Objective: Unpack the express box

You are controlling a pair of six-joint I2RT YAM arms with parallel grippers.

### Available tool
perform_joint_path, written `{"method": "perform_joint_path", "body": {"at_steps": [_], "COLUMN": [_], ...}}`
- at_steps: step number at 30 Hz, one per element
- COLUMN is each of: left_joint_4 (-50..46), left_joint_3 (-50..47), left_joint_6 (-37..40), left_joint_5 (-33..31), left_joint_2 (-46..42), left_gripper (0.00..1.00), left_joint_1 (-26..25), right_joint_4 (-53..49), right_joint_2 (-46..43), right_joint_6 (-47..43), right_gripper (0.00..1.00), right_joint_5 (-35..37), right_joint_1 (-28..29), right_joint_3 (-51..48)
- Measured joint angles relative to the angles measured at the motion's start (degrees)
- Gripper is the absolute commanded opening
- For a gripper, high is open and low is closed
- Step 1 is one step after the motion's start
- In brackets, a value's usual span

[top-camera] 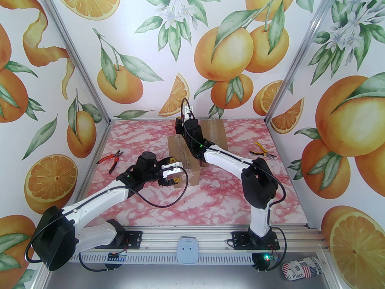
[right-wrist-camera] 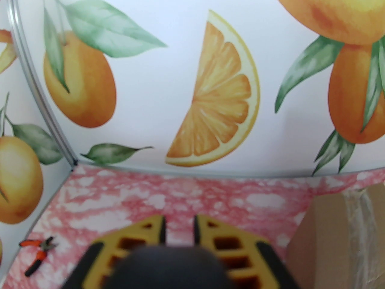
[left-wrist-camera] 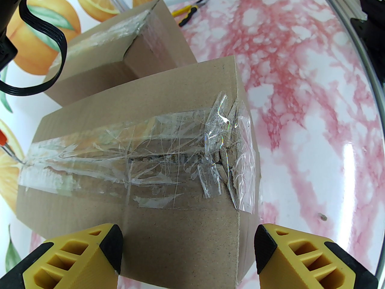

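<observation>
An express box (left-wrist-camera: 168,149), tape (left-wrist-camera: 222,149) torn along its seam, sits on the table (left-wrist-camera: 300,101) beneath the spread left gripper (left-wrist-camera: 188,245); the right gripper (right-wrist-camera: 179,221), nearly pressed together and empty, hangs apart. Risk: unbraced, the box may slide or tip when a flap is pulled.

Brown cardboard box (left-wrist-camera: 180,95) lies flat, its clear tape (left-wrist-camera: 90,152) torn along the seam.

From above, the right arm (top-camera: 222,158) hid much of the top of the near box (top-camera: 177,149). A dark blurred lump (right-wrist-camera: 168,266) covered the finger roots of the right gripper (right-wrist-camera: 179,221), so I couldn't tell whether it held anything. The left wrist view cropped an orange-handled tool (left-wrist-camera: 3,140).
</observation>
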Motion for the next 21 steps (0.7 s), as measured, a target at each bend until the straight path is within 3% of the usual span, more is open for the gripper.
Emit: {"method": "perform_joint_path", "body": {"at_steps": [21], "left_joint_4": [-0.57], "left_joint_3": [0.22], "left_joint_6": [-1.11], "left_joint_5": [-0.15], "left_joint_2": [-0.15], "left_gripper": [0.75], "left_joint_1": [-0.02], "right_joint_4": [0.11], "right_joint_2": [-0.26], "right_joint_6": [-0.44], "right_gripper": [0.00], "right_joint_5": [0.85], "right_joint_1": [0.00], "right_joint_3": [-1.01]}}
